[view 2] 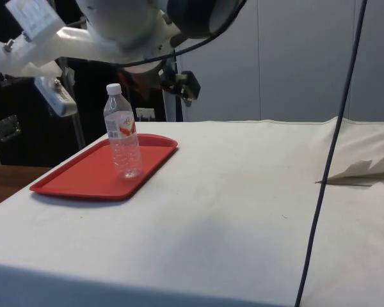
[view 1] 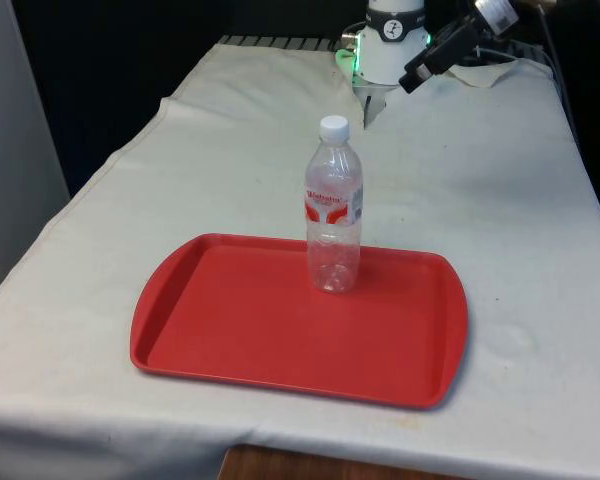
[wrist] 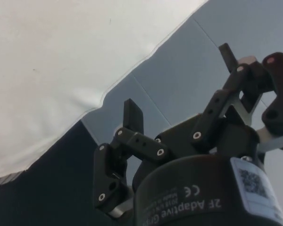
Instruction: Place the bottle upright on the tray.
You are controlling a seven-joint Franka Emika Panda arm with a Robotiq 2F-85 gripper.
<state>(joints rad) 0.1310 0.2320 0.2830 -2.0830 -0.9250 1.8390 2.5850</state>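
Black end effector [wrist: 179, 89] raised, fingers spread, bottle [view 1: 333, 205] upright on tray [view 1: 230, 330]

A white cloth [view 1: 500, 190] covers the table, wrinkled near the far end. Its edge [wrist: 127, 70] runs past the spread fingers [wrist: 132, 115], with grey wall [wrist: 188, 61] beyond them.

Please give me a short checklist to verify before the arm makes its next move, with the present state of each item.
1. Bottle stands upright: ok.
2. Bottle is on the tray, inside the rim: ok.
3. Cap is on the bottle: ok.
4. Claw is open and holds nothing: ok.
5. Claw is away from the bottle, with cloth and wall behind its fingers in the wrist view: ok.
6. Tray lies flat on the cloth: ok.
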